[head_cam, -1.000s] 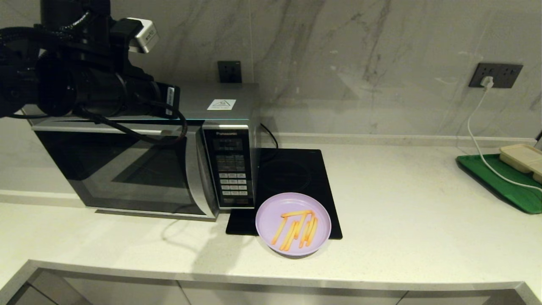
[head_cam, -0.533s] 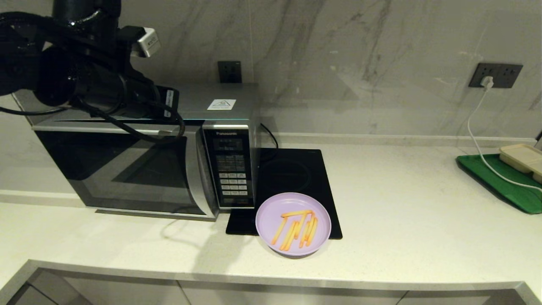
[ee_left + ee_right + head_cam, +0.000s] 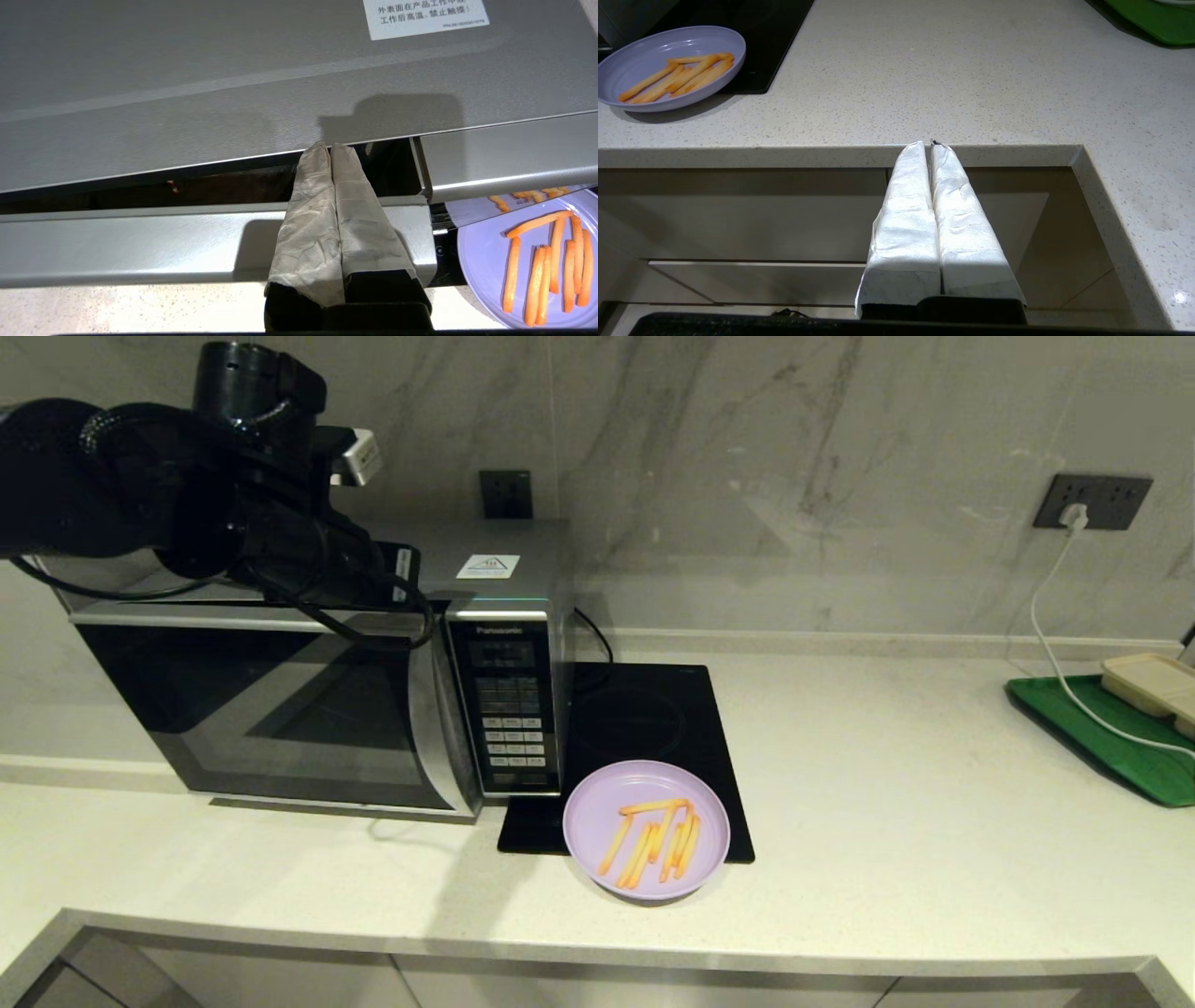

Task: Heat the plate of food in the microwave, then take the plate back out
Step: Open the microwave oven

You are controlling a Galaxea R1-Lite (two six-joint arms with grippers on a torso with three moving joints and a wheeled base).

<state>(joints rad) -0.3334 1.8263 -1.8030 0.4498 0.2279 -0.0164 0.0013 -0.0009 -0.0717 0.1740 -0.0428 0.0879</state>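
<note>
Currently the left gripper (image 3: pixel 331 148) is pressed shut with nothing between its fingers, its tips set in the gap at the top edge of the microwave (image 3: pixel 317 691) door, which stands slightly ajar. The plate of food (image 3: pixel 646 829) rests on the table, partly over the black cooktop (image 3: pixel 644 728), just right of the keypad. The plate is judged light, rigid and smooth; the raised rim is the likely hold, kept level so the loose fries stay put. The right gripper (image 3: pixel 930 145), also shut and empty, hangs parked below the table edge.
</note>
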